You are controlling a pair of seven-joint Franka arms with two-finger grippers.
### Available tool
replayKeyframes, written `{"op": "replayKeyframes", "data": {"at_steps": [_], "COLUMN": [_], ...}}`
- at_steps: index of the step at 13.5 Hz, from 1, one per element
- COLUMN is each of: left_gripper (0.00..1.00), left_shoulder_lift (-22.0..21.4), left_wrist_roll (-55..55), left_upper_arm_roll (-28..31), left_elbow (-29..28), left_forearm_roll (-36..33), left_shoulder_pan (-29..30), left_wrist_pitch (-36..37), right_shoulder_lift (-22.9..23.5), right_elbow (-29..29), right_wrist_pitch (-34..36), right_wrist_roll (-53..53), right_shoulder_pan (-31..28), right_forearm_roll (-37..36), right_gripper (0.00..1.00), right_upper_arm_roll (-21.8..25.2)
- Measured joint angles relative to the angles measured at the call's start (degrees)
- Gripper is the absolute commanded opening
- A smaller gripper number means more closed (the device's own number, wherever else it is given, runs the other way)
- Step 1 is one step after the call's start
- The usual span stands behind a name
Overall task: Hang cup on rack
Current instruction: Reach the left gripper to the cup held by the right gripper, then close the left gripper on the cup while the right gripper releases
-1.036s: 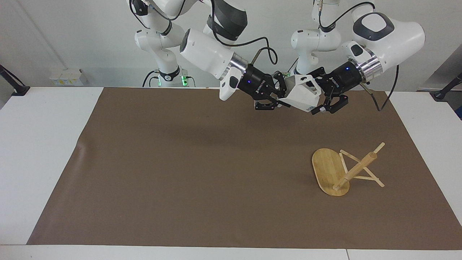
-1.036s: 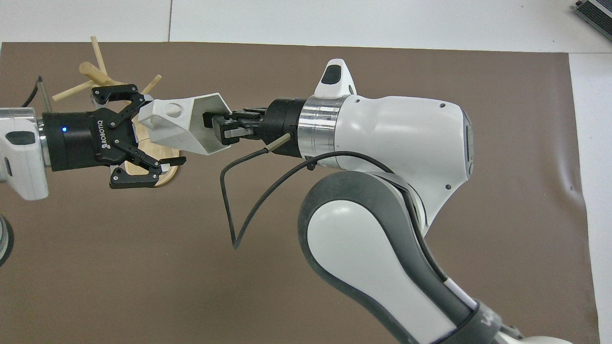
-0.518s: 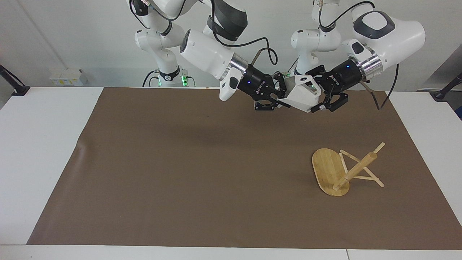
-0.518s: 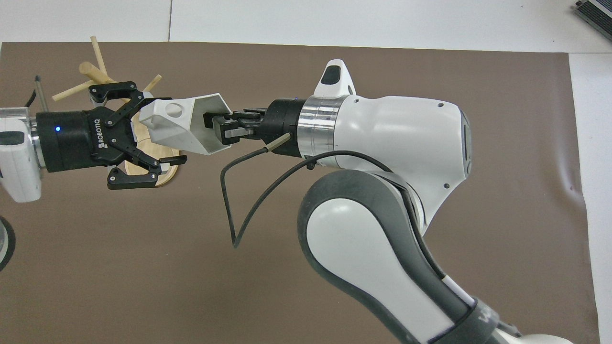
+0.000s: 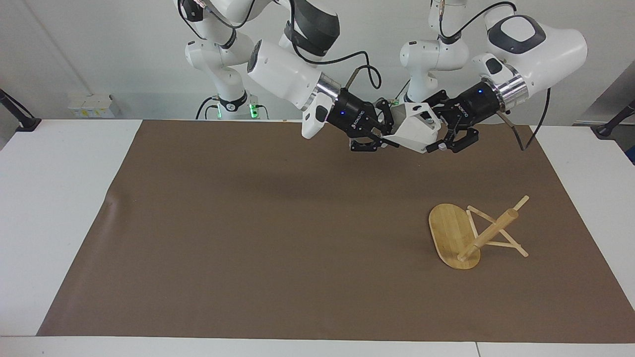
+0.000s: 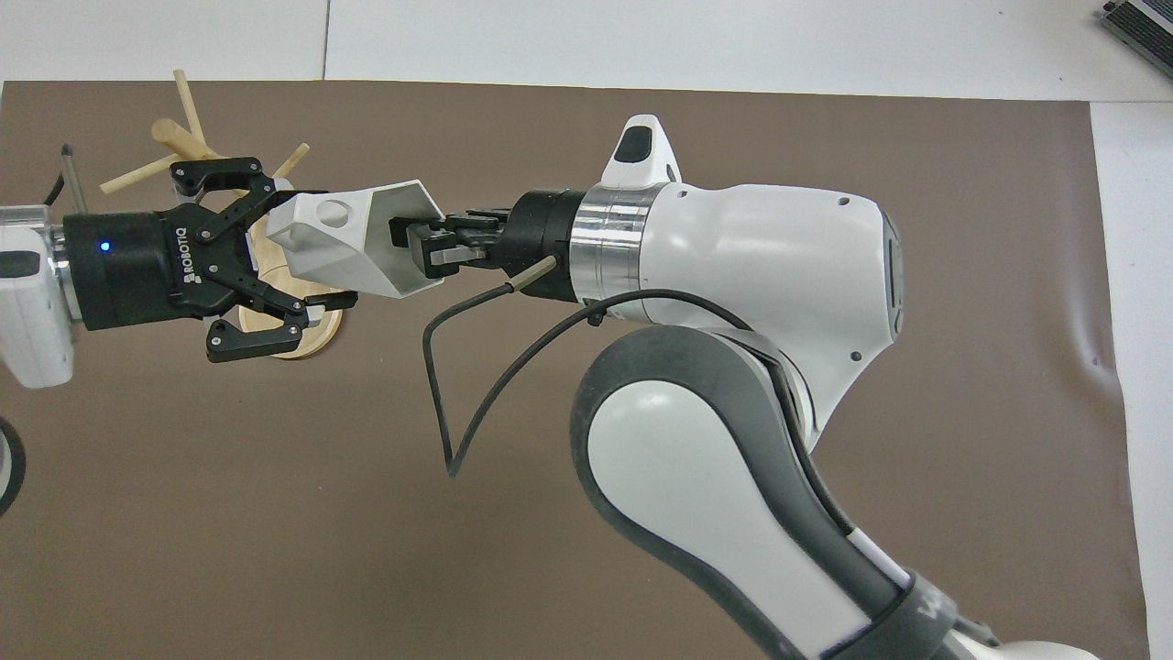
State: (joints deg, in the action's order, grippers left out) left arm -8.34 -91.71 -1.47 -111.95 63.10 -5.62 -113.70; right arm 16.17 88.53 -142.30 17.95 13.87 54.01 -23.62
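Cup (image 5: 415, 133) (image 6: 353, 240) is airborne between both grippers, over the robot-side strip of the brown mat (image 5: 278, 233), toward the left arm's end. It lies on its side, long axis roughly level: in the overhead view the hexagonal rim faces about 3 o'clock toward the right gripper (image 5: 378, 135) (image 6: 417, 246), and the blocky handle with its round hole sits at the 9 o'clock end.

Right gripper: jaws narrow, pinched on the cup's rim wall, one finger inside the mouth.

Left gripper (image 5: 449, 136) (image 6: 275, 261): jaws spread wide around the handle end, not clamped; cannot tell whether a fingertip touches the cup.

Mug tree (image 5: 474, 234) (image 6: 197, 147) sits on the mat, farther from the robots than the cup, at about 5 o'clock from it in the facing view. It stands upright: the oval base lies flat, and the post points up with its pegs splayed.

Open room: the mat toward the right arm's end is bare, with white tabletop (image 5: 59, 208) past its edges.
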Motion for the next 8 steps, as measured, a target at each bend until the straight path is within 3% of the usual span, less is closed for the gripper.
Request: {"op": "replayKeyframes", "data": {"at_steps": [3, 4, 6, 7, 8], "left_gripper": [0.0, 0.0, 0.0, 0.0, 0.0], "left_shoulder_lift": [0.0, 0.0, -0.03, -0.1, -0.18], "left_wrist_roll": [-0.03, -0.03, 0.05, 0.09, 0.09], "left_upper_arm_roll": [0.01, 0.02, -0.04, -0.23, -0.33], "left_elbow": [0.0, 0.0, 0.0, 0.01, 0.0], "left_forearm_roll": [0.0, 0.0, 0.06, 0.12, 0.13], "left_shoulder_pan": [0.0, 0.0, -0.03, -0.06, -0.06], "left_wrist_pitch": [0.05, 0.07, 0.14, 0.18, 0.56], "right_shoulder_lift": [0.0, 0.0, 0.01, 0.01, 0.01], "right_elbow": [0.0, 0.0, 0.0, 0.0, -0.02], "right_wrist_pitch": [0.01, 0.03, -0.26, -0.5, -0.72], "right_wrist_roll": [-0.04, -0.29, -2.24, -3.2, -3.68], "right_shoulder_pan": [0.0, 0.0, 0.01, 0.04, 0.02], "right_forearm_roll": [0.0, 0.0, 0.0, 0.0, 0.0], "right_gripper": [0.0, 0.19, 0.45, 0.54, 0.58], "right_upper_arm_roll": [0.0, 0.0, 0.0, 0.0, 0.05]}}
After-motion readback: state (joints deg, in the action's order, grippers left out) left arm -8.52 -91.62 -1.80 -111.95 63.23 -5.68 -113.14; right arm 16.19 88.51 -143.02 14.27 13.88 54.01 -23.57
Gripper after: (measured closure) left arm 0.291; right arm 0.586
